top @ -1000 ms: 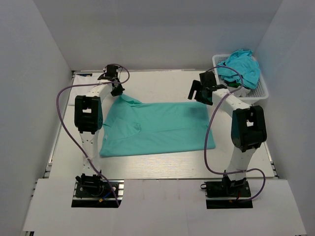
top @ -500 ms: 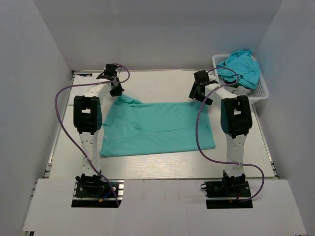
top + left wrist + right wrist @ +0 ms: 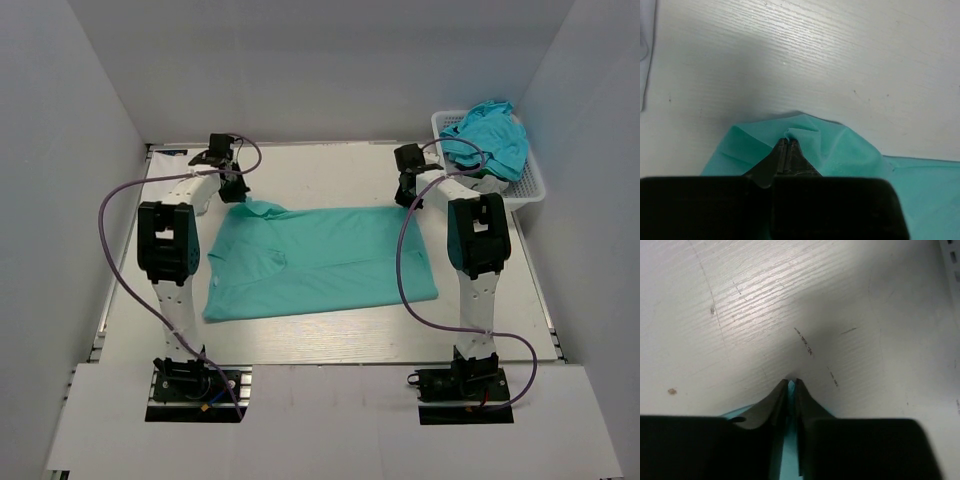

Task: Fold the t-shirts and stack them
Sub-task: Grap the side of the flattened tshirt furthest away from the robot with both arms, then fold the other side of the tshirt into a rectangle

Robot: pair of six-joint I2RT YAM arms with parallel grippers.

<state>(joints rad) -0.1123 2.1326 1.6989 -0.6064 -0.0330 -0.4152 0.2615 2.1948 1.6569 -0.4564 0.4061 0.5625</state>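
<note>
Table (image 3: 330, 170) — white, wood-grain, walled in pale grey on three sides.

Item 1: mint-green short-sleeved cloth t-shirt (image 3: 320, 262), spread flat mid-table between the two arms, collar end to the left, hem to the right.

Item 2: turquoise-blue cloth t-shirt (image 3: 488, 135), heaped unfolded in a white plastic lattice basket (image 3: 532, 188) at the far right corner.

Left gripper (image 3: 787, 143): jaws pressed together on a small pucker of cloth at the far-left edge of Item 1.

Right gripper (image 3: 791, 382): jaws nearly together at the far-right corner, a sliver of green cloth between them — the hold looks thin.

Risks, as judged: the right pinch slipping once the cloth is lifted, leaving a skewed fold; one arm leading the other and dragging the shirt sideways across the table.

Pose: both arms reach forward alongside the shirt's left and right edges, wrists bent down, fingertips at table level, the two roughly level with one another.
</note>
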